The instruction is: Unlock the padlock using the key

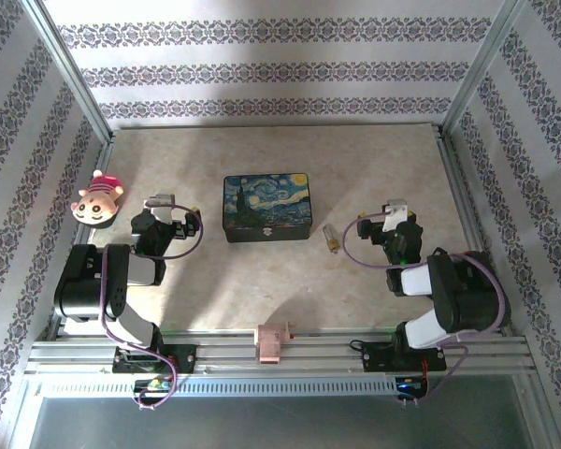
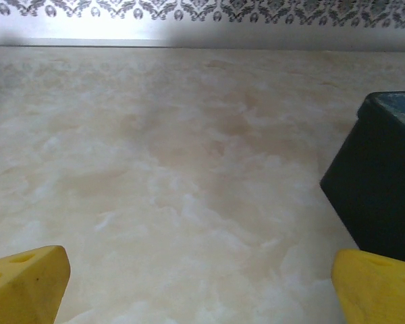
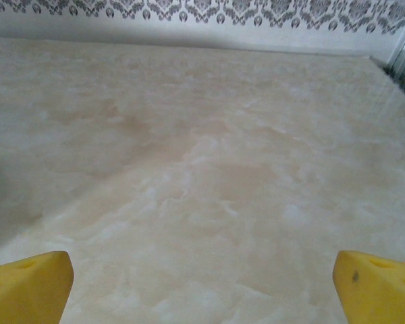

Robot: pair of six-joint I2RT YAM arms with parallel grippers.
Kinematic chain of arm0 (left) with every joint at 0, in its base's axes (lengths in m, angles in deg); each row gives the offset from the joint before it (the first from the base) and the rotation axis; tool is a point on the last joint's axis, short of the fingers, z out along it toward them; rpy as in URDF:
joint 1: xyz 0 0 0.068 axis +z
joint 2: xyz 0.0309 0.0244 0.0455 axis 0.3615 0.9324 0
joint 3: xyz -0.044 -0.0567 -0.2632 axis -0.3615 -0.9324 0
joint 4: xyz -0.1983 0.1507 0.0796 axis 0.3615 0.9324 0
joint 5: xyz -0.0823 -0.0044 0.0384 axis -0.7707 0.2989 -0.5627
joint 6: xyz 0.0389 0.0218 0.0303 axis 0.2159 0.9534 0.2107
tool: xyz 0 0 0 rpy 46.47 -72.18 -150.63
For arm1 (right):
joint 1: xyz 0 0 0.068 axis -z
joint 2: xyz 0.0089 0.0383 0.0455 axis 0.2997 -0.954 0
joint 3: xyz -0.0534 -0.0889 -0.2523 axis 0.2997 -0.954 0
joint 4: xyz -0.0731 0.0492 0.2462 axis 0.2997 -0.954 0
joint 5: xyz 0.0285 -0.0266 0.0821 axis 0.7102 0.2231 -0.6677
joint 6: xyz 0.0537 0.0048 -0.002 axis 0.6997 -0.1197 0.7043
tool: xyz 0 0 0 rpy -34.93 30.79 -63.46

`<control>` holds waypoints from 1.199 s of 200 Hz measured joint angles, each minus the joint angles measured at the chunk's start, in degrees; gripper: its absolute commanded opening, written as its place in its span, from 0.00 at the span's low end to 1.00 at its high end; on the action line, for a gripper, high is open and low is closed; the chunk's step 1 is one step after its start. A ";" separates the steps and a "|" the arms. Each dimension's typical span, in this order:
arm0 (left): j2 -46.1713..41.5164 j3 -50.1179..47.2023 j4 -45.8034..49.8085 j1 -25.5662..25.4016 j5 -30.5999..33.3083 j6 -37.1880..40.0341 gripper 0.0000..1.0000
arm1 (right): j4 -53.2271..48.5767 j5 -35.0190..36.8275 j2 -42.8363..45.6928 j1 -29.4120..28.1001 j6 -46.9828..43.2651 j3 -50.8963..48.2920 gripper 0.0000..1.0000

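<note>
From overhead, the tiny brass padlock [image 1: 330,239] is lying on the pale counter [image 1: 262,290], just right of the painted box [image 1: 266,208] and between it and the right arm. It is touching neither, and I can't make out a key at this size. The same high view is taking in a plush toy [image 1: 97,198] sitting at the far left, beside the left arm, and a small pink block [image 1: 273,342] resting on the front rail.

The left tool [image 1: 171,211] is hovering left of the box. Its wrist view is showing yellow fingertips [image 2: 27,278] standing wide apart with nothing between them, and the box's dark corner [image 2: 381,175] just ahead on the right.

The right tool [image 1: 388,221] is sitting right of the padlock. Its wrist view is looking past spread, empty yellow fingertips [image 3: 376,282] across marbled counter [image 3: 202,175] to the patterned wall [image 3: 189,10].
</note>
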 measured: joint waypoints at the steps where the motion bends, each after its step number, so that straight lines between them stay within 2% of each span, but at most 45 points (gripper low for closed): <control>1: 0.00 0.00 0.04 0.00 -0.04 0.02 0.99 | 0.02 -0.13 -0.09 0.07 0.07 0.04 0.98; 38: 0.00 0.07 0.57 0.00 -0.68 0.76 0.99 | -0.83 -7.50 -0.90 3.85 1.84 2.71 0.98; 82: 0.00 0.07 0.98 0.00 -1.11 0.98 0.99 | -2.29 -12.33 -0.87 4.17 2.10 5.14 0.98; 240: 0.00 0.11 1.01 -0.02 -1.73 1.40 0.99 | -2.91 -13.46 -0.87 4.17 2.21 5.14 0.98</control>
